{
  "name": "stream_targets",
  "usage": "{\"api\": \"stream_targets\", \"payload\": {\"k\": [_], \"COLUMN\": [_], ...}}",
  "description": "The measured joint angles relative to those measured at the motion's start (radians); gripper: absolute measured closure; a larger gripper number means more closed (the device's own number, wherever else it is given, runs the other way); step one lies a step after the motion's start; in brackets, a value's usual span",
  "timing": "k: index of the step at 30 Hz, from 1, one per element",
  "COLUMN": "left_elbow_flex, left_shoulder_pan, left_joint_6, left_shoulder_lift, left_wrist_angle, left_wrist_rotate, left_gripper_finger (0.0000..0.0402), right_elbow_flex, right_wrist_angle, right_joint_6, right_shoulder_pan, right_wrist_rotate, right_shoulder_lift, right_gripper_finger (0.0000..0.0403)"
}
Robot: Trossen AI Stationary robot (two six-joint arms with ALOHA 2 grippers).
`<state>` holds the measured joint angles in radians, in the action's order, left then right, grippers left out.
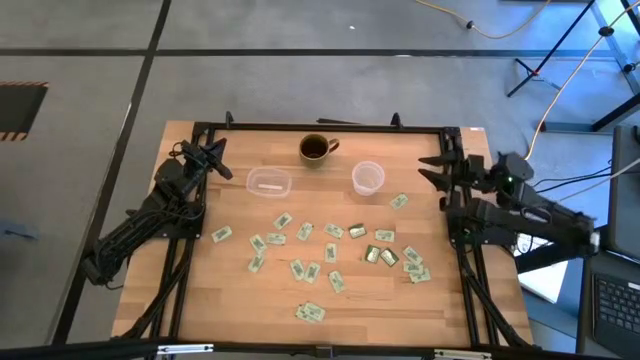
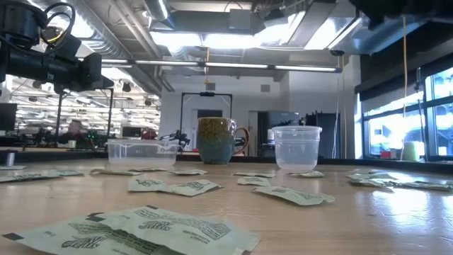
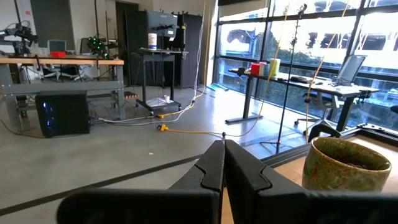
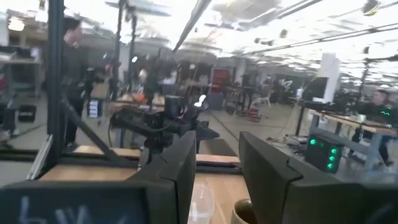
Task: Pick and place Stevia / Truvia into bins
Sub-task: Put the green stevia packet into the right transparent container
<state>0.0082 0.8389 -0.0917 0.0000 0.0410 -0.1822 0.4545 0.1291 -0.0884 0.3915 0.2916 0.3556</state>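
High view: you have the small flat pale green and white paper sachets (image 1: 330,252) scattered across the middle and near half of the light wooden counter (image 1: 230,300), with a few darker olive-gold ones (image 1: 372,255) among them toward the right. None is lifted and none is in either gripper.

Bins: the shallow clear rounded-rectangular plastic tub (image 1: 268,183) sits at the far left of centre, and the small clear round plastic cup (image 1: 368,178) sits to its right, with the dark glazed mug with a handle (image 1: 315,149) between and behind them. Something pale lies in the tub; you cannot tell from above whether it is a sachet. The cup looks empty in the low view.

Left gripper (image 1: 222,160): parked at the far left corner of the counter, well apart from the sachets, fingers (image 3: 214,168) clenched together on nothing.

Right gripper (image 1: 438,168): moving at the right side of the counter, fingers (image 4: 180,165) spread apart with nothing between them.

Judgement: you are at or very near the start. Almost the whole lot of sachets remains to be picked, and both arms are raised, neither one committed to a sachet yet.
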Motion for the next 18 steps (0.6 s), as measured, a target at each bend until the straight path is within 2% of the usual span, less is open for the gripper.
{"api": "stream_targets", "payload": {"k": [3,6,11,15,18], "left_elbow_flex": [0.0,0.0,0.0,0.0,0.0], "left_shoulder_pan": [0.0,0.0,0.0,0.0,0.0], "left_joint_6": [0.0,0.0,0.0,0.0,0.0], "left_shoulder_lift": [0.0,0.0,0.002,0.002,0.002], "left_wrist_angle": [0.0,0.0,0.0,0.0,0.0], "left_wrist_rotate": [0.0,0.0,0.0,0.0,0.0], "left_gripper_finger": [0.0395,0.0395,0.0395,0.0396,0.0395], "right_elbow_flex": [0.12,0.254,0.451,0.547,0.571], "right_wrist_angle": [-0.042,-0.169,-0.406,-0.564,-0.616], "right_joint_6": [-0.061,-0.103,-0.106,-0.096,-0.068], "right_shoulder_pan": [-0.048,-0.097,-0.19,-0.264,-0.312], "right_wrist_rotate": [-0.001,-0.002,-0.085,-0.187,-0.218], "right_shoulder_lift": [0.168,0.334,0.586,0.758,0.867], "right_gripper_finger": [0.0276,0.0276,0.0276,0.0276,0.0276]}}
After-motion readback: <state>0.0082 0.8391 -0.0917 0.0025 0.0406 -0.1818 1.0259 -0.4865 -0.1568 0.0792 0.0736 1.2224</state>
